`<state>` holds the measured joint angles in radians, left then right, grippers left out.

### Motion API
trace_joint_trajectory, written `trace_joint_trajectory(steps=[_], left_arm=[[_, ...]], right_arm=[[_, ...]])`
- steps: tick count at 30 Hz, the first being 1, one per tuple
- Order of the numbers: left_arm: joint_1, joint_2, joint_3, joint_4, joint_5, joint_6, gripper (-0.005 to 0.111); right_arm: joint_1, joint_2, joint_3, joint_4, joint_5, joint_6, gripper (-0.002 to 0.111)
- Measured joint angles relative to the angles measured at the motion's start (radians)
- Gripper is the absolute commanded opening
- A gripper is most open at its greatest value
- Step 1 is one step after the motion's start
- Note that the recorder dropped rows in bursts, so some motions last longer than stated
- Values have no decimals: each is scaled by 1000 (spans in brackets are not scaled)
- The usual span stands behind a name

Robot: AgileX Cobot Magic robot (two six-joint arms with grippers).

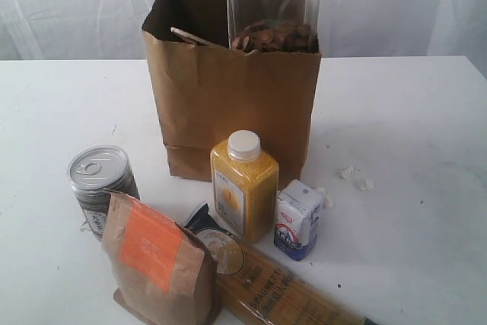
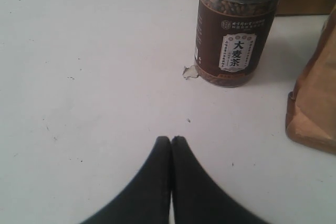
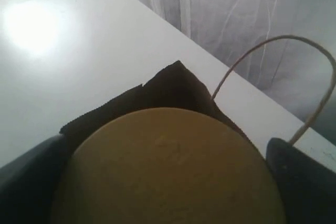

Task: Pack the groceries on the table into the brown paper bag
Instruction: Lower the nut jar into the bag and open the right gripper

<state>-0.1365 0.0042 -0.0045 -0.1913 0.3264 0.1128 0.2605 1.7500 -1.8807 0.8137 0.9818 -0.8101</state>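
Note:
The brown paper bag [image 1: 228, 112] stands upright at the back of the table [image 1: 411, 150]. The clear jar [image 1: 274, 5] hangs in the bag's mouth, its lower part inside. My right gripper [image 3: 168, 182] is shut on the jar's gold lid [image 3: 168, 150], over the bag's dark opening [image 3: 173, 85]. In front of the bag stand the silver-topped can [image 1: 100, 188], brown pouch [image 1: 156, 264], yellow bottle [image 1: 243, 184] and white-blue carton [image 1: 298, 218]. The spaghetti packet [image 1: 274, 283] lies flat. My left gripper [image 2: 171, 141] is shut and empty above the table, short of the can [image 2: 236, 30].
Small white crumpled scraps [image 1: 356, 176] lie right of the bag, and one scrap [image 2: 190, 72] rests against the can's base. A loop handle [image 3: 315, 77] of the bag arcs beside the jar. The pouch's corner [image 2: 315, 103] stands near the can. White curtains hang behind the table.

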Motion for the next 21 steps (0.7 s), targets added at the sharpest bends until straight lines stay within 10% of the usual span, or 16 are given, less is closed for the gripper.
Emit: trace_joint_trajectory(steps=[10,21], left_arm=[[0,0,0,0,0,0,0],[0,0,0,0,0,0,0]], right_arm=[[0,0,0,-4,42,0,68],[0,0,0,-8,42,0,68]])
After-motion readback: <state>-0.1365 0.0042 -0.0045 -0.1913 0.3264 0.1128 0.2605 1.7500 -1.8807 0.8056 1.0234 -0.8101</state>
